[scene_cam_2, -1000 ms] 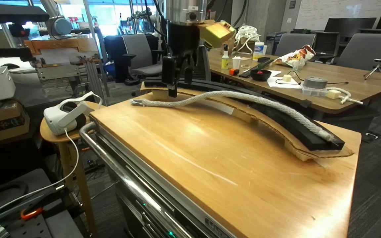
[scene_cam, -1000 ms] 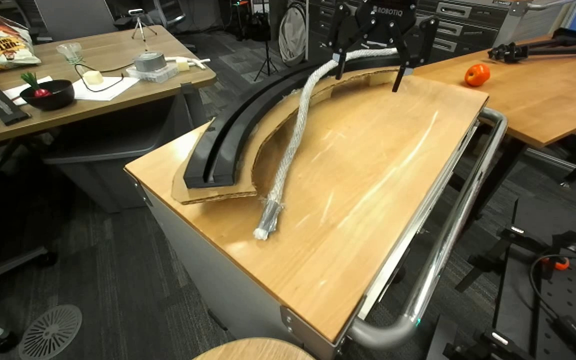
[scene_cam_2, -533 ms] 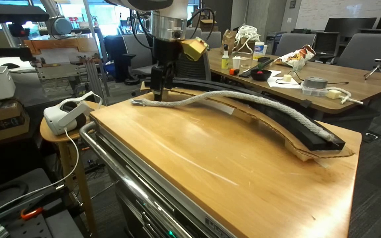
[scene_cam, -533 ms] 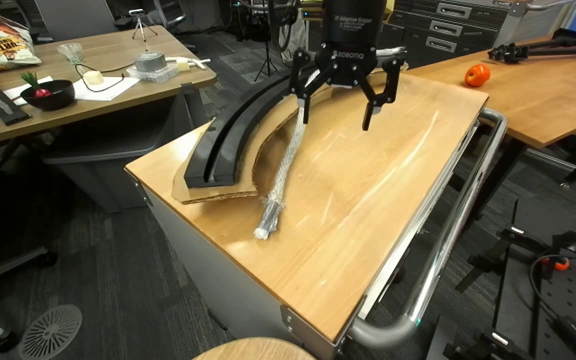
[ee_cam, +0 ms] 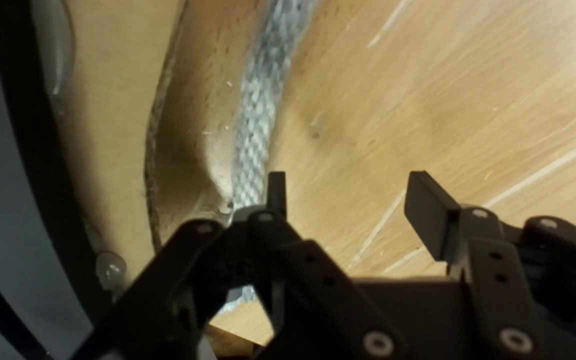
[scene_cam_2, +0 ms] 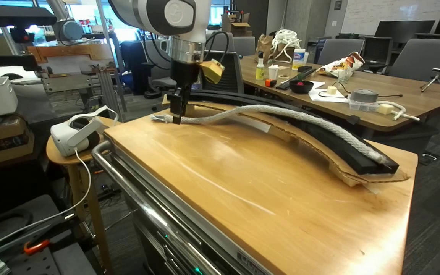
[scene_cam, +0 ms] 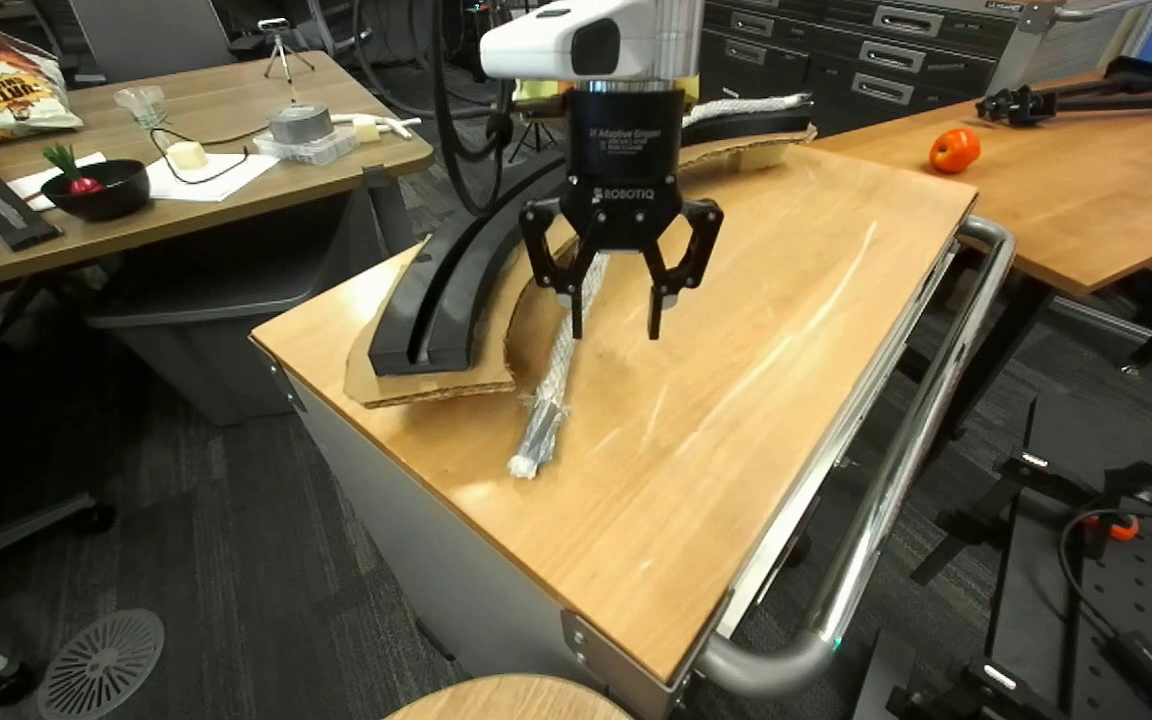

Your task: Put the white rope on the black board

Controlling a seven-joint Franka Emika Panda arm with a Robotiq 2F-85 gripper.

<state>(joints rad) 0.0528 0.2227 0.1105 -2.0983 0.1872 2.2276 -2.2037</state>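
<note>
The white rope has its taped end on the wooden tabletop, off the black board. In an exterior view, the rope crosses the cardboard and its far length rests along the black board. Low over the tabletop, close to the taped end, hangs my gripper, jaws partly spread and nothing between them. The wrist view shows the rope running just outside the left finger of the gripper; I cannot tell whether they touch. The arm hides the rope's middle in an exterior view.
A cardboard base under the board has a raised edge beside the rope. A metal tube rail runs along the cart's side. A stool with a white headset stands near the cart. Another table holds several items.
My gripper has travelled along the rope towards its taped end and come down lower. Its fingers have drawn partly together. The rope and board look unmoved.
</note>
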